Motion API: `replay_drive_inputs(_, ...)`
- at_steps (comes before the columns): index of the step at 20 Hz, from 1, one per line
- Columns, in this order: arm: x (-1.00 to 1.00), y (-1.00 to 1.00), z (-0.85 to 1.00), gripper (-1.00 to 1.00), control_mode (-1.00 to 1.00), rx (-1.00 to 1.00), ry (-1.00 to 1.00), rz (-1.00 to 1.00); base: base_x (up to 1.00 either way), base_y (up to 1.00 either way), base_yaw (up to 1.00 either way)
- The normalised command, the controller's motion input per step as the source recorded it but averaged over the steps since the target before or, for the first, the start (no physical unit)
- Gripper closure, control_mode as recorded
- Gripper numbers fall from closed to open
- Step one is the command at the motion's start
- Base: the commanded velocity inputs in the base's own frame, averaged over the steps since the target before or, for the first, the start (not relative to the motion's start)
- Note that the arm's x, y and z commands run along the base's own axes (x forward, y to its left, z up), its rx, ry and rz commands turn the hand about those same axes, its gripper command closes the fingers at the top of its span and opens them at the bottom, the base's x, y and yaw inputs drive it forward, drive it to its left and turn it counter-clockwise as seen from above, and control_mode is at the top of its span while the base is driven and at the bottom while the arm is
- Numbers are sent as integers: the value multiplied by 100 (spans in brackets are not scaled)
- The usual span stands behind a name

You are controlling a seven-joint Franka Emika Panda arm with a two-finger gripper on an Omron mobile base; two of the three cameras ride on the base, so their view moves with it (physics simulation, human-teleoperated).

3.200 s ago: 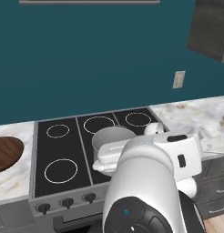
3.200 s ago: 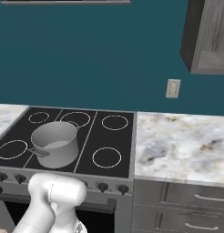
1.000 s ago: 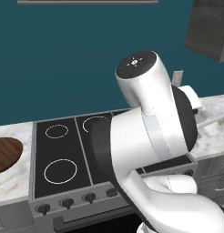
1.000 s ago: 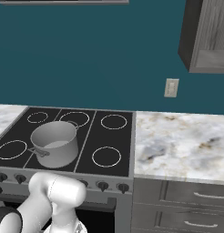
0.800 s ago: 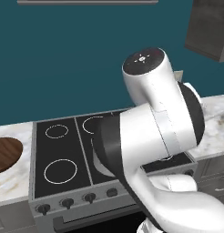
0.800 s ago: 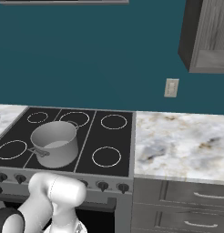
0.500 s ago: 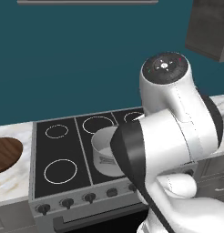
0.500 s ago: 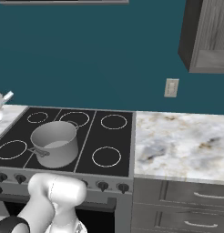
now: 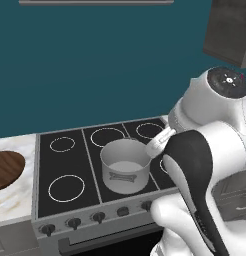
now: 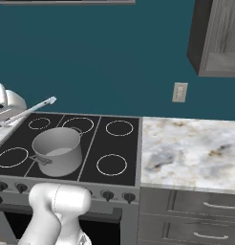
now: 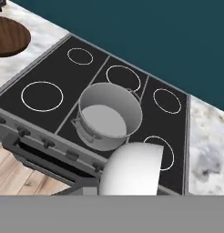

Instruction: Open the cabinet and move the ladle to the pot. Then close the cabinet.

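Note:
The light grey pot (image 9: 125, 169) (image 10: 57, 150) (image 11: 110, 116) stands empty on the black stove (image 10: 114, 148), on the middle front burner. My gripper (image 10: 5, 117) is at the left edge of the right base view, above the stove's left side, shut on the ladle (image 10: 32, 111). The ladle's thin silver handle slants up to the right. In the hand view the ladle's pale rounded bowl (image 11: 131, 170) hangs just this side of the pot and hides the fingertips. The dark grey cabinet (image 10: 217, 36) (image 9: 231, 30) hangs high on the right; I cannot tell how its door stands.
A round brown wooden board (image 9: 5, 170) (image 11: 9, 36) lies on the counter left of the stove. A marble counter (image 10: 191, 148) with grey drawers (image 10: 205, 206) below lies to the right. A wall outlet (image 10: 179, 92) sits above it. My arm's bulk (image 9: 210, 165) fills the right of the left base view.
My arm has swung to the right in the left base view and uncovered the pot. The ladle's handle and my hand have come into the right base view from the left.

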Motion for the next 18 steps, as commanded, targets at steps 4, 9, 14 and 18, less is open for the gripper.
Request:
replay_drive_inputs(4,41,0,-24,100,-100,20,0,23,0,0,0)
replay_drive_inputs(9,24,0,-50,100,-100,22,2,19,0,0,0)
replay_drive_inputs(14,10,2,-50,100,-100,14,3,13,0,0,0)
replay_drive_inputs(18,2,0,-22,100,-100,0,0,6,0,0,0)
